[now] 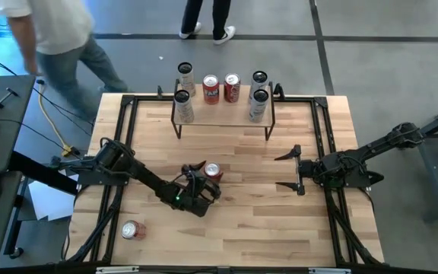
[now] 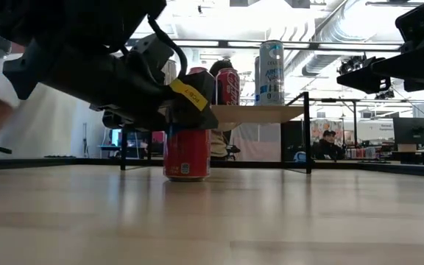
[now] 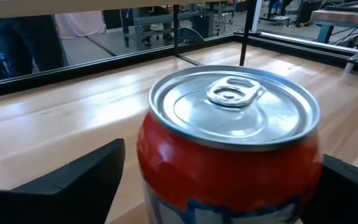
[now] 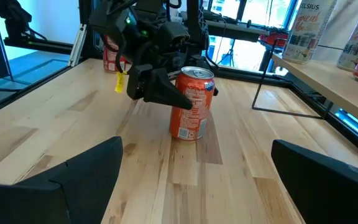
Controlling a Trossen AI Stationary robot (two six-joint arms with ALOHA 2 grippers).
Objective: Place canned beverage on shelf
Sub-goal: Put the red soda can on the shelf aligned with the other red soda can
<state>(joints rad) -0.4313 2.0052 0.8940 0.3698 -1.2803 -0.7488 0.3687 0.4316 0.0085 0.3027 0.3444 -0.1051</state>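
The left gripper (image 1: 206, 179) sat low at mid-desk with its fingers (image 3: 73, 180) spread to either side of the red can (image 1: 212, 171) — a straddle that looked set for a side grasp, though the views did not show them pressing the wall yet. The can stood upright on the desk (image 1: 242, 221), short of the shelf (image 1: 223, 110) at the far edge. Its lid was smooth bright aluminium with the tab flat; the body a glossy printed cylinder, likely slick under dark hard fingers. The shelf had a pale board on thin black legs and already carried cans, with room toward its front edge. The right gripper (image 1: 296, 170) waited near the right side, fingers wide and empty. Another can (image 1: 132, 230) stood near the front-left corner.
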